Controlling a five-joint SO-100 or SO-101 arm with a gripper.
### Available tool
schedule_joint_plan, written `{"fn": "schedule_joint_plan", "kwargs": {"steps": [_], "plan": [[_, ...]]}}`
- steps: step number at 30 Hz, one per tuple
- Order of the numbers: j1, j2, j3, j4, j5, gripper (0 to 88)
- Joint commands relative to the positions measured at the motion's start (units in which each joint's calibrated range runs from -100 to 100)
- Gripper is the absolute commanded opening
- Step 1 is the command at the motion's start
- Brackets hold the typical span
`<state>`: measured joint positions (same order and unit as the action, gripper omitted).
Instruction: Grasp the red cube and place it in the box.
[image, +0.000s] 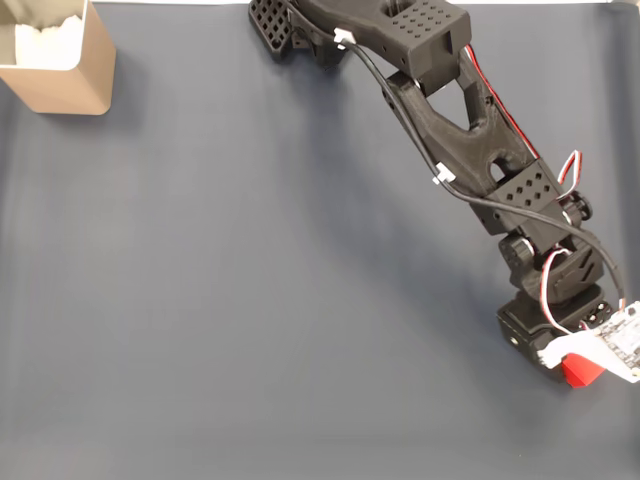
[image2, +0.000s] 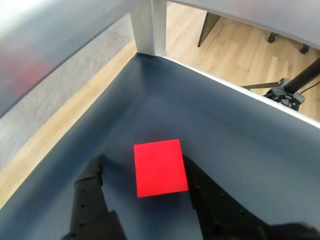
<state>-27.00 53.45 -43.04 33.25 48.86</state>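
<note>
Grasp step in hand. Jaws (image2: 142, 172) apart, straddling the red cube (image2: 160, 167) on the worktop (image: 250, 300), near right in the fixed view; right finger possibly touching. Next: close, lift, carry to the box (image: 62, 62), far left.

From the fixed view I get even, soft light on the tabletop (image: 250, 300), with a faint, diffuse shadow of the arm falling left of it, well above the pincer (image: 585, 375). That picture is sharp, without glare. My wrist view is brighter; the red cube (image2: 160, 167) between the pincer (image2: 145, 175) fingers looks flat and oversaturated. Beyond the pincer, the upper left corner is blurred and washed out, and straight edges bend slightly.
</note>
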Motion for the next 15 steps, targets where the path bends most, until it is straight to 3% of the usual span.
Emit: {"fn": "schedule_joint_plan", "kwargs": {"steps": [1,15], "plan": [[-0.3,-6.8,0.0,-0.2,-0.8,34.4],[-0.7,-11.3,4.2,-0.4,-0.9,27.6]]}}
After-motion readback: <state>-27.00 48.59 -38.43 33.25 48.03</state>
